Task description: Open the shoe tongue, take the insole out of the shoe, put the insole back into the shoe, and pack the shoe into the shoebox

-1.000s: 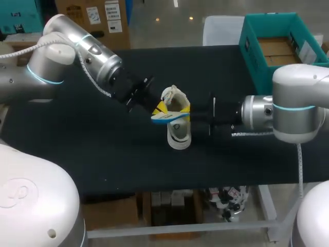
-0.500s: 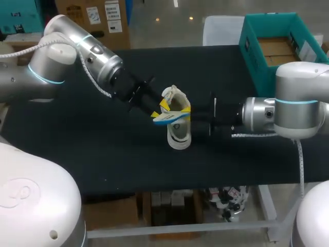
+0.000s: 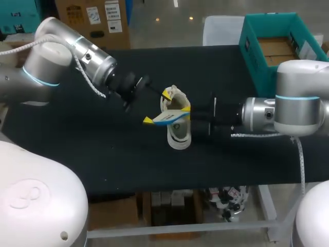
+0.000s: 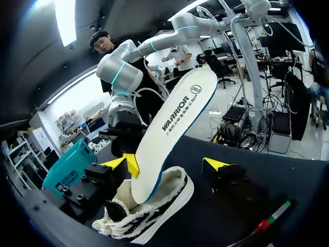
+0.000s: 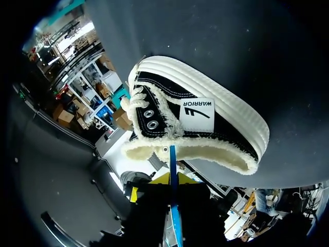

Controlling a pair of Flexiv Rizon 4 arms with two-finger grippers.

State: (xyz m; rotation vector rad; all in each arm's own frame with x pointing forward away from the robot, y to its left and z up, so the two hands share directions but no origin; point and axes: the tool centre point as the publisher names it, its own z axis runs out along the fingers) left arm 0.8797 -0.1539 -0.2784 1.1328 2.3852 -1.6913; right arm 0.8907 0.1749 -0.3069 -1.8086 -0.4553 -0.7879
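My right pincer [image 5: 171,181] is pinched tight on the insole [image 4: 169,128]. The thin edge of the insole runs right between its two fingers. My left pincer [image 4: 170,163] is wide open. The insole stands up between its fingers and leans on one yellow tip, but the other tip is well apart from it, so that pincer holds nothing. The shoe [image 4: 149,211] stands on its sole on the table [image 3: 103,154], just under the left pincer and just ahead of the right one. The low end of the insole sits at the mouth of the shoe, and the rest sticks up and out. I think the job now is to get the insole back in, and only the right pincer has it. To do that well, I would hold the pinch firm and tip the insole so its low end points toward the toe. Then I would slide it in slowly. The fluffy rim could catch it, so I would go in flat and not poke. The shoe looks light and may slide or tip, so I would bring the left pincer down beside it to steady it. The box [image 3: 254,64] is far behind the right pincer, for later.
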